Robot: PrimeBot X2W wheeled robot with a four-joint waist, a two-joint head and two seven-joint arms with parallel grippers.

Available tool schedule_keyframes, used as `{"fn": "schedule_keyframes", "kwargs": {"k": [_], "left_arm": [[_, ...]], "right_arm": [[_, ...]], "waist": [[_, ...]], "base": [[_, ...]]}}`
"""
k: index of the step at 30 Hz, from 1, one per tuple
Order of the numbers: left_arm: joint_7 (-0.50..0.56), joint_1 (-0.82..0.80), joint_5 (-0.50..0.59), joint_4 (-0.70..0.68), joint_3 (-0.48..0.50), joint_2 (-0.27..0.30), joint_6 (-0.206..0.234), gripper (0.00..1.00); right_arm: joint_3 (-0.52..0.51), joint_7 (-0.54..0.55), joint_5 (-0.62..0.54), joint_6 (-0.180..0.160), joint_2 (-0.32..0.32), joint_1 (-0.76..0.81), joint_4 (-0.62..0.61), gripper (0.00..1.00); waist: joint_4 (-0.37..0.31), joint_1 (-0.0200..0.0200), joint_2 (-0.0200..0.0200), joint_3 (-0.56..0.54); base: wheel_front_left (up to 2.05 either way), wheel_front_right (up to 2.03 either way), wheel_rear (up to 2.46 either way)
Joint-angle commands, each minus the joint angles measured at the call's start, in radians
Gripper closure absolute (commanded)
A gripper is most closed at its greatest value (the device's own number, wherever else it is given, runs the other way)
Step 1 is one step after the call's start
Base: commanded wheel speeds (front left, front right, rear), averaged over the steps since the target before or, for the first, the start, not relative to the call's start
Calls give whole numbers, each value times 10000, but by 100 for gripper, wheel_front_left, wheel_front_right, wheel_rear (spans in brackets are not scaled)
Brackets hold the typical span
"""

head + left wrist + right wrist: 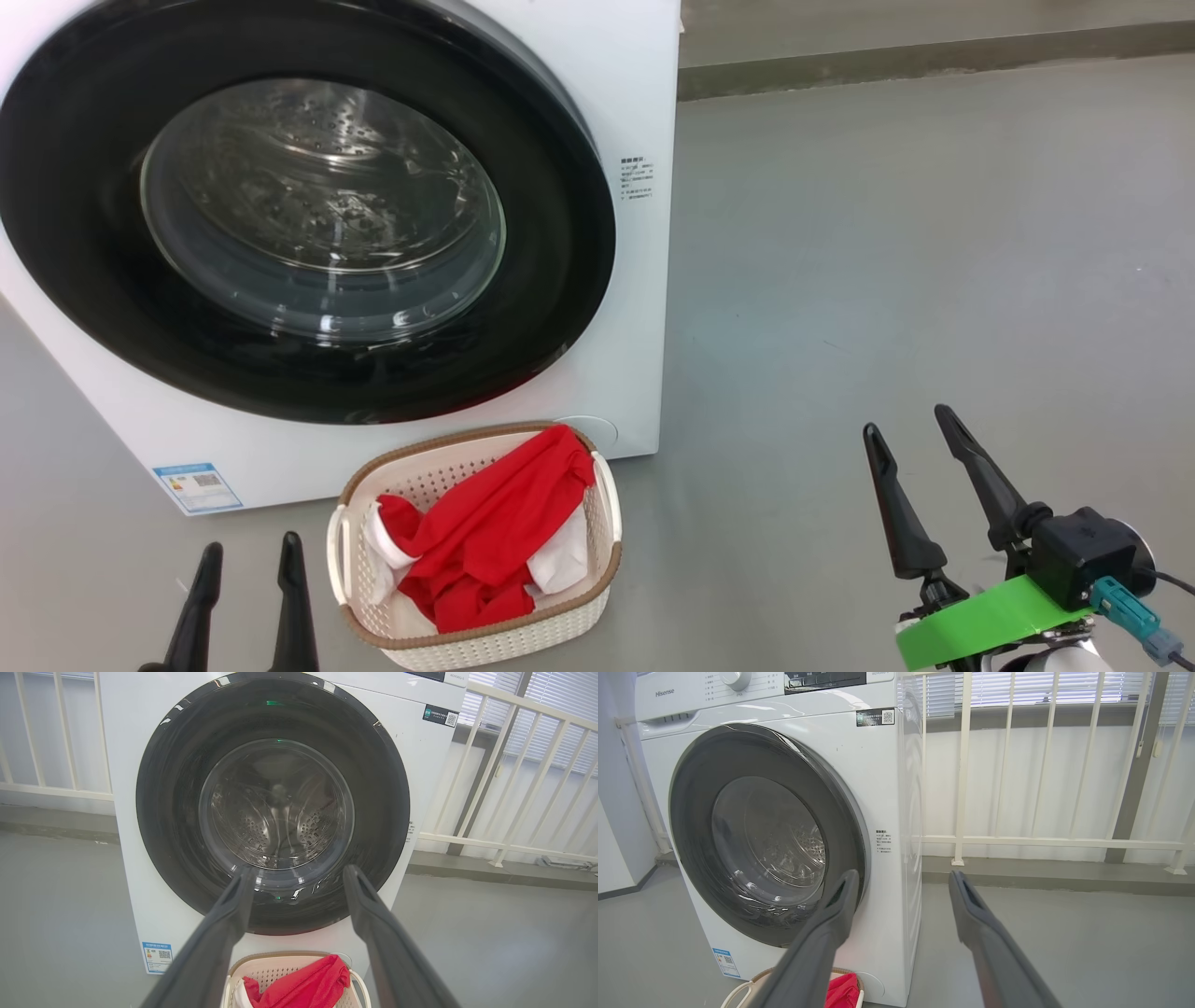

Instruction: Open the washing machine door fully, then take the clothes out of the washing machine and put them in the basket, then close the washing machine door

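Two grippers with long dark fingers, the left gripper at 7 o'clock in the head view and the right gripper at 4 o'clock, stand with jaws released, empty and touching nothing. The bright red and white fabric clothes lie inside the cream perforated plastic basket, set at 6 o'clock just below the round black-rimmed glass washing machine door, probably to keep the transfer short. The door sits flush against the white front-loading washing machine; judgement: all steps appear complete
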Motion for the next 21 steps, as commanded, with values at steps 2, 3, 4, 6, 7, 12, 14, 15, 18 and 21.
{"fn": "schedule_keyframes", "kwargs": {"k": [2,3,4,6,7,12,14,15,18,21], "left_arm": [[-41,-109,98,-294,264,137,99,0],[-34,-104,100,-303,252,143,105,0],[-28,-100,101,-313,244,150,112,0],[-16,-96,82,-340,239,158,126,0],[44,-81,75,-336,231,164,144,0],[118,9,-22,409,-85,-104,83,100],[141,-7,-93,622,-78,-182,75,100],[174,-30,-194,644,-65,-182,62,100],[265,-88,-506,692,-39,-183,24,100],[349,-131,-819,728,-19,-184,-14,100]], "right_arm": [[135,-63,12,-38,-5,-9,-209,0],[131,-63,10,-38,-5,-8,-202,0],[129,-63,15,-38,-5,-9,-200,0],[129,-63,35,-38,-5,-7,-195,0],[127,-63,52,-38,-5,-7,-196,0],[51,5,20,2,34,311,480,100],[58,20,99,2,46,434,684,100],[54,41,215,1,42,427,685,100],[36,112,571,0,21,401,691,100],[18,184,924,-1,2,380,697,100]], "waist": [[39,0,0,-10],[49,0,0,-14],[59,0,0,-20],[78,0,0,-17],[88,0,0,-3],[87,0,0,-7],[89,0,0,-5],[92,0,0,-1],[107,12,0,3],[120,20,0,0]], "base": [[0,0,0],[0,0,0],[0,0,0],[0,0,0],[0,0,0],[0,0,0],[0,0,0],[0,0,0],[0,0,0],[0,0,0]]}}
